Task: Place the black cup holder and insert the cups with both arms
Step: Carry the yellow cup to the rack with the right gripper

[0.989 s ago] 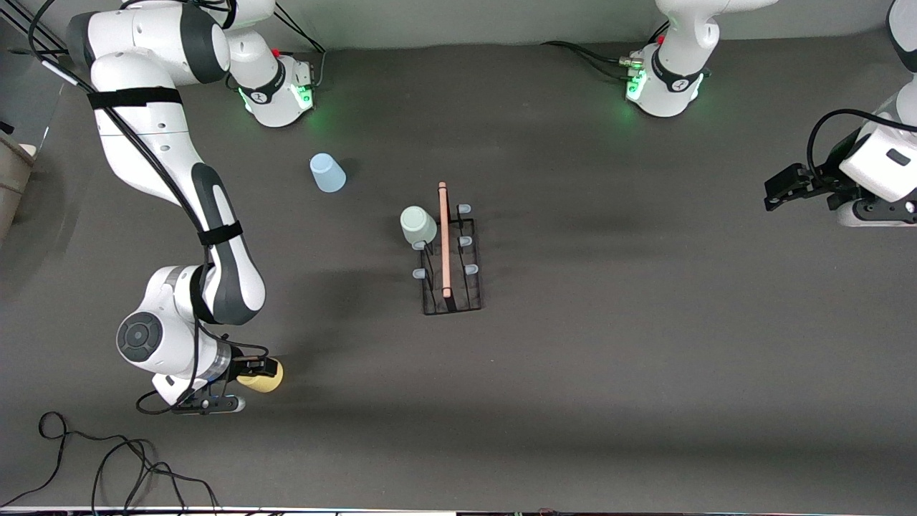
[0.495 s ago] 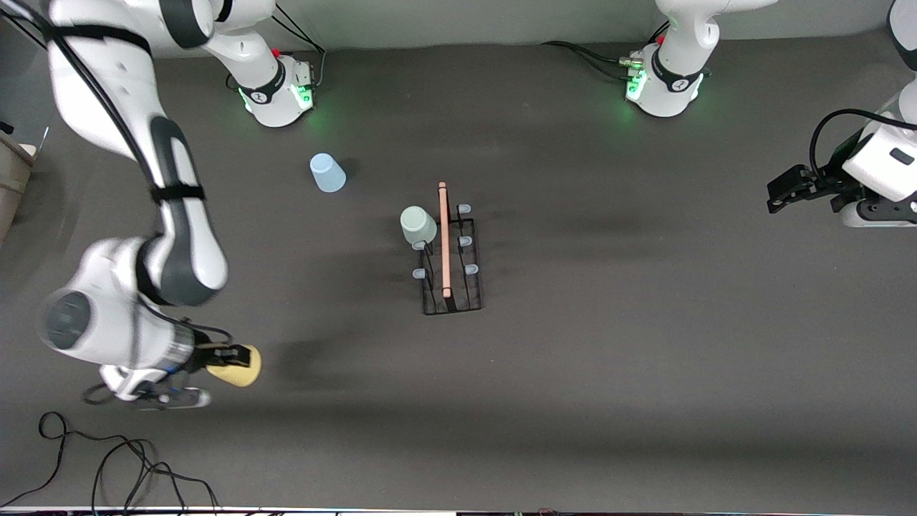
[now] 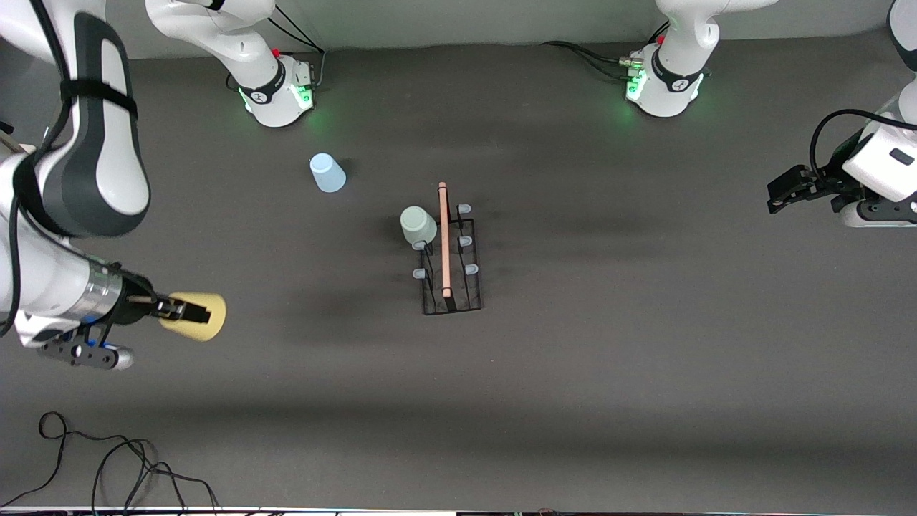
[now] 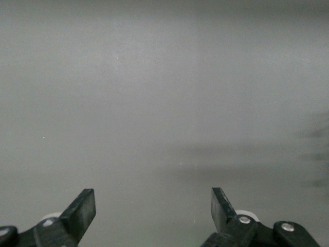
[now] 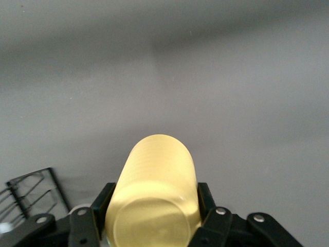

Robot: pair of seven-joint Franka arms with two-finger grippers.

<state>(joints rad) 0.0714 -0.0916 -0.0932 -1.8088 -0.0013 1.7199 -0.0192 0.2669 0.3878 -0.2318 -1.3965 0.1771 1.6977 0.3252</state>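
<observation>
The black cup holder (image 3: 451, 287) stands mid-table with its wooden rod handle (image 3: 444, 240) on top; a corner of it shows in the right wrist view (image 5: 31, 190). A mint green cup (image 3: 418, 224) sits upside down on one of its pegs. A pale blue cup (image 3: 327, 173) stands on the table toward the right arm's base. My right gripper (image 3: 188, 313) is shut on the yellow cup (image 3: 200, 317), held upside down in the air over the right arm's end of the table; the cup fills the jaws (image 5: 154, 195). My left gripper (image 3: 777, 195) is open and empty and waits at the left arm's end of the table (image 4: 153, 206).
Loose black cables (image 3: 107, 466) lie by the table's front edge at the right arm's end. The two arm bases (image 3: 276, 89) (image 3: 663, 86) glow green along the back edge.
My right arm has lifted the yellow cup off the table and swung it outward toward its end of the table. The left arm has hardly moved.
</observation>
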